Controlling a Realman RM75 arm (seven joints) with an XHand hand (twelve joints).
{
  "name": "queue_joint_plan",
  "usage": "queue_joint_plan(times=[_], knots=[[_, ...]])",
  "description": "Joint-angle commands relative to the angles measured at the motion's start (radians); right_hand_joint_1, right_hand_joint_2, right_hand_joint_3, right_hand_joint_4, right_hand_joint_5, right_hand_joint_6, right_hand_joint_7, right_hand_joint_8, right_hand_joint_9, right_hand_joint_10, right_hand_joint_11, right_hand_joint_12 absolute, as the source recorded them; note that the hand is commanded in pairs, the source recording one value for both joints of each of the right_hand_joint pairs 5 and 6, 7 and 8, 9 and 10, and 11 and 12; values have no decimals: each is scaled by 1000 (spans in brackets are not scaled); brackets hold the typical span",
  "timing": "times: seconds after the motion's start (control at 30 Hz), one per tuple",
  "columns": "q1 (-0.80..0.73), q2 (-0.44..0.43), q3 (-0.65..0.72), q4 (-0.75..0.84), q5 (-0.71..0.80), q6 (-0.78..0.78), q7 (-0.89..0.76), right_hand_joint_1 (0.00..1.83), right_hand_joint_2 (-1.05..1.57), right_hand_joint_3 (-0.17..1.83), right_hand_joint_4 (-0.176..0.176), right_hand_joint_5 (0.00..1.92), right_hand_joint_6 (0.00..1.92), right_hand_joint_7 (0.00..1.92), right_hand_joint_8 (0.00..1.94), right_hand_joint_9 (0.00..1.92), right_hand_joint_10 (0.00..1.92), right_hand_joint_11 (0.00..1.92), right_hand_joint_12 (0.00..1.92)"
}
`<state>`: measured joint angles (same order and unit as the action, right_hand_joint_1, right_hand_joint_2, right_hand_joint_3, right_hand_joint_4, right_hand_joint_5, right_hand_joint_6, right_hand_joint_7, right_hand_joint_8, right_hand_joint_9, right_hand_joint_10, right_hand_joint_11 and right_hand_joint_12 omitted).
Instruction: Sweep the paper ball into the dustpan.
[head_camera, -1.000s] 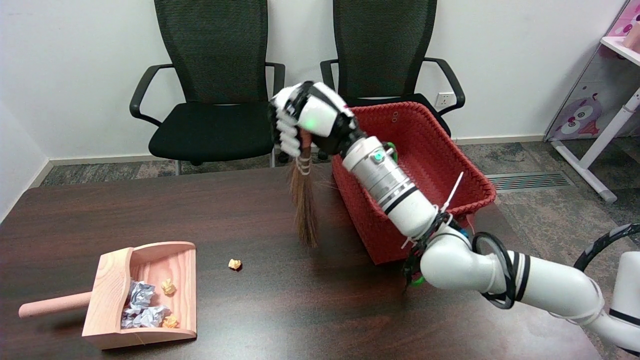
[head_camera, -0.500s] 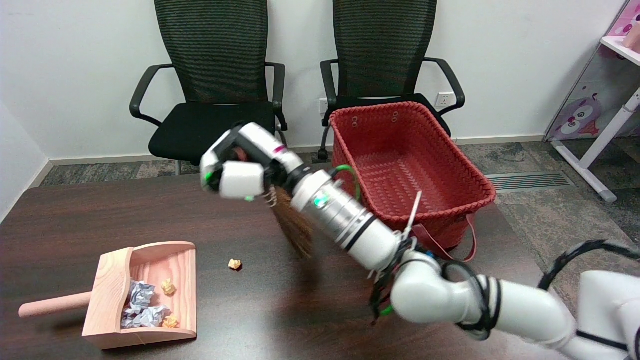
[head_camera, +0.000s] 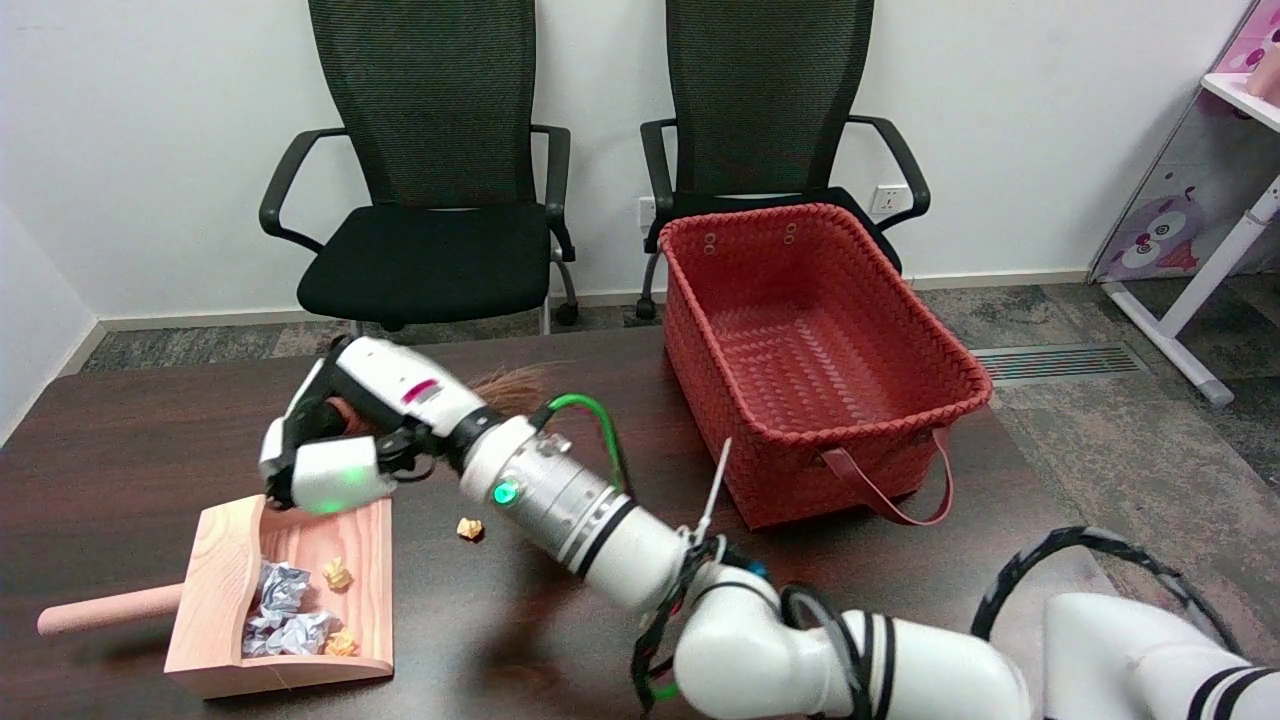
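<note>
A plain white wall (head_camera: 150, 120) runs along the far side. Two black mesh office chairs (head_camera: 430, 200) (head_camera: 770, 110) stand side by side against it, with a wall socket (head_camera: 884, 199) just right of them. The floor is mottled grey carpet (head_camera: 1080, 300). A white and pink desk (head_camera: 1200, 200) stands at far right.

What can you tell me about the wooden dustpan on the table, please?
The dustpan looks like pale, light-grained wood: an open scoop with raised side walls and a round handle pointing left. It lies flat on the dark table at the near left, its mouth facing right. Inside lie crumpled grey-white and yellow-orange paper balls. The right hand hovers over its far edge; contact cannot be told.
</note>
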<state>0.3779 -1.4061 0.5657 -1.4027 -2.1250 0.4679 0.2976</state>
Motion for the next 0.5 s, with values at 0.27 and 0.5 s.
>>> queue_joint_plan(times=[0.27,0.5], knots=[[26,-269,-12,233,130,-149,-117,864,1355,1833,-4,1920,1920,1920,1920,1920,1920,1920,1920],[58,-275,-21,282,278,-149,-91,874,1306,1833,-5,1920,1920,1920,1920,1920,1920,1920,1920]])
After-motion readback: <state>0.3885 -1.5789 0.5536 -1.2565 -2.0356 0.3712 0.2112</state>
